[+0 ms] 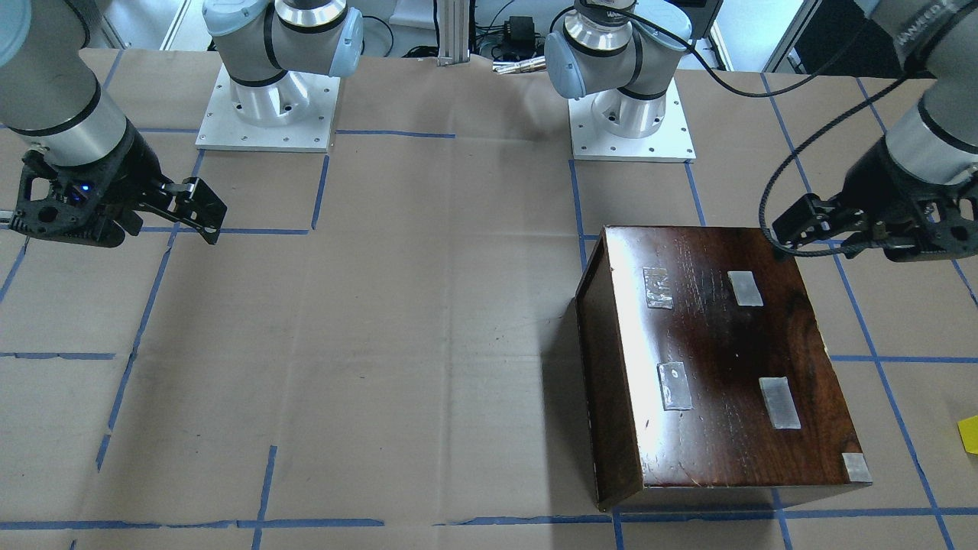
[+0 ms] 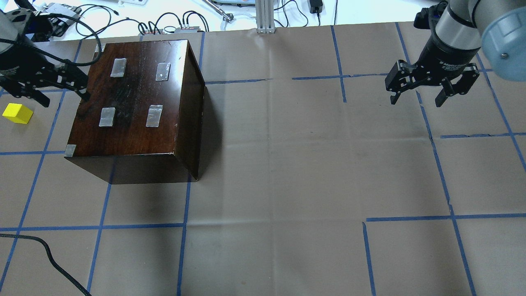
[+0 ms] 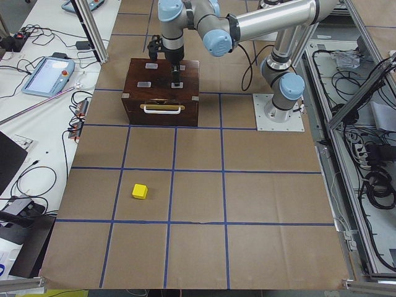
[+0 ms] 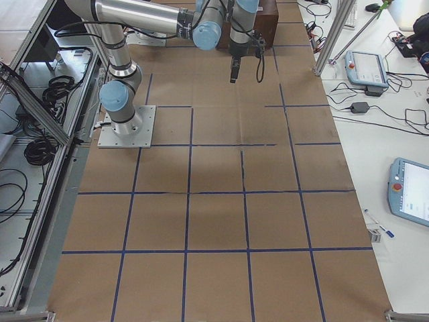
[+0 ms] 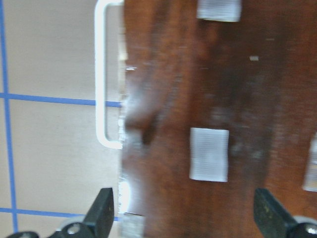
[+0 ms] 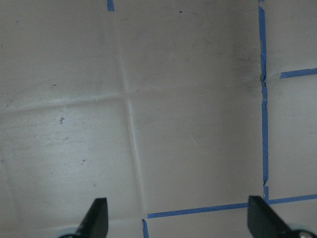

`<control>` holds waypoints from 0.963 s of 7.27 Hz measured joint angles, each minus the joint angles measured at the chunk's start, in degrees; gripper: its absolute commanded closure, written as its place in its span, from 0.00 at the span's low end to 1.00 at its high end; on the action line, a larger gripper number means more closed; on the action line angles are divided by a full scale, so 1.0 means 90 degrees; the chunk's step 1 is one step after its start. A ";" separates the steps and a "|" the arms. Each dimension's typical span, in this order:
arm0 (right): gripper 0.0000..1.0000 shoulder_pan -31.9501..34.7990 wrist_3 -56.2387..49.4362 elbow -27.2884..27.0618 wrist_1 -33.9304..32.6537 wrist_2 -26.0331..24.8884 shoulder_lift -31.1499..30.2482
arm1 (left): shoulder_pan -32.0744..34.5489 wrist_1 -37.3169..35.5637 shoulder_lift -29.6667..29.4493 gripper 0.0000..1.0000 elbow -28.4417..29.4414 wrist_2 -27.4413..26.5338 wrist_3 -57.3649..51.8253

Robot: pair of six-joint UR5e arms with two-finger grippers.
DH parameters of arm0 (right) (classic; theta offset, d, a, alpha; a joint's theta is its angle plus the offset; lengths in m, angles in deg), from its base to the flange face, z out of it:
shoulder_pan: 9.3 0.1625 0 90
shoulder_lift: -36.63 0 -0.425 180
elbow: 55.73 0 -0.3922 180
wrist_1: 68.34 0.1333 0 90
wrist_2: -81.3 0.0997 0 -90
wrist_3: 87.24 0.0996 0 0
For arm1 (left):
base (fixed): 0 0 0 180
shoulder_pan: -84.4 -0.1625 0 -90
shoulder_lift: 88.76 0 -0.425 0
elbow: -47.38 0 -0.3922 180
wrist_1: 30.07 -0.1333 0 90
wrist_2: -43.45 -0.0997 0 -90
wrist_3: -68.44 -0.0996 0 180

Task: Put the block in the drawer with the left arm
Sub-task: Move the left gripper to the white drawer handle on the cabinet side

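Resting on the surface [image 2: 287,164], the block [image 2: 17,113]: one small cube, bright yellow on every face that shows, sharp-edged, plain and unmarked, top face lighter than its sides. It stands alone on brown paper inside one square of the blue tape grid, touching nothing. The front-facing view catches only a yellow corner of it at the frame edge.

Drawer [image 3: 162,115]: dark brown front panel with a pale bar handle [image 5: 101,74], closed into the box [image 2: 131,102]. The panel faces the block, which lies well apart from it on the robot's left side of the box.

Box: glossy dark brown wood, with four grey tape patches on top and two more at two corners.

Left claw [image 5: 185,218]: black, jaws spread wide, holding nothing. It hangs over the box top near the edge above the handle; whether it touches the wood cannot be told. The block is off to its side, apart from it. A loose black cable [image 1: 772,191] loops to its wrist.

Right claw [image 2: 417,98]: black, jaws spread wide, holding nothing. It hangs above bare paper and blue tape lines, far across the surface from box and block.
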 measured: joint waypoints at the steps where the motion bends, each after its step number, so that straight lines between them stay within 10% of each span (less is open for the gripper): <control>1: 0.00 0.0000 0.0000 -0.0002 0.0000 0.0000 0.0000 | -0.0368 -0.0031 -0.0251 0.01 0.0127 0.0006 -0.0324; 7: 0.00 0.0000 -0.0001 -0.0005 0.0000 0.0000 0.0000 | -0.1199 -0.0812 -0.1927 0.01 0.0901 0.0703 -0.1797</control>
